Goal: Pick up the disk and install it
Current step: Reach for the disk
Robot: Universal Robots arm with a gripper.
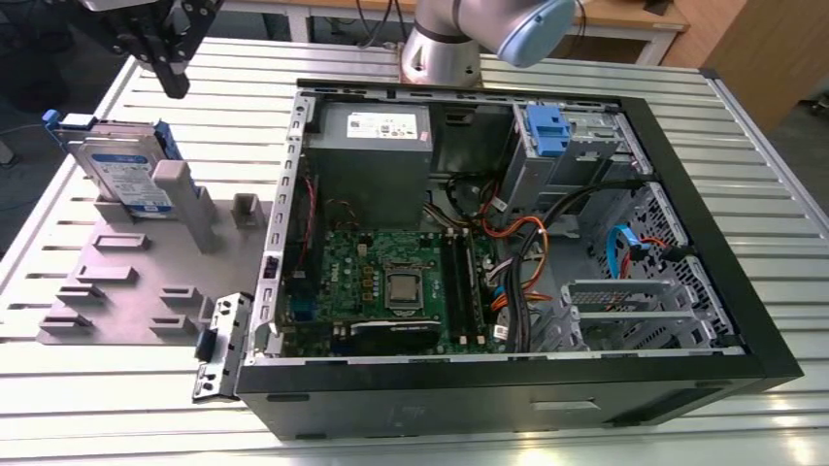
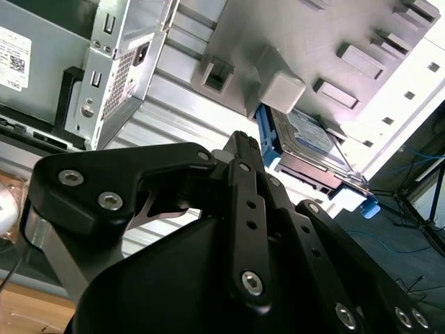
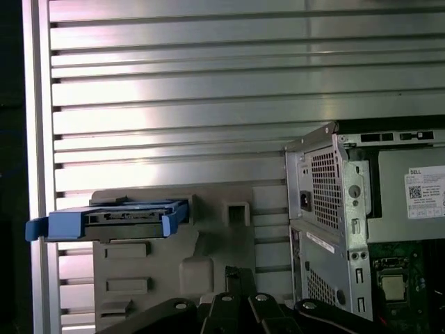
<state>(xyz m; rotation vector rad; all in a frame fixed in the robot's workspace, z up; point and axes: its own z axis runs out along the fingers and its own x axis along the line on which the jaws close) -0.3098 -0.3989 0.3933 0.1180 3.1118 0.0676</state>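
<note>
- Pincer [image 1: 175,85]: jaws look closed together, nothing held; hangs over the bench [image 1: 233,87], near the disk [image 1: 123,170], apart from it.
- Disk: on edge in a grey holder [image 1: 143,282], beside the open computer case [image 1: 725,262].
- Risk: coming down w/ jaws closed could strike the disk's top edge & tip it.
- Containers: holder carries the disk; case holds circuit board [image 1: 388,282], cables, power box [image 1: 376,146].

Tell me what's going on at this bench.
A robot arm has not yet picked up the silver rectangular hard disk with blue plastic rails. The disk stands on edge in a grey holder plate, beside the open black computer case. The black claw hangs higher up near the disk, shut and holding nothing.
</note>
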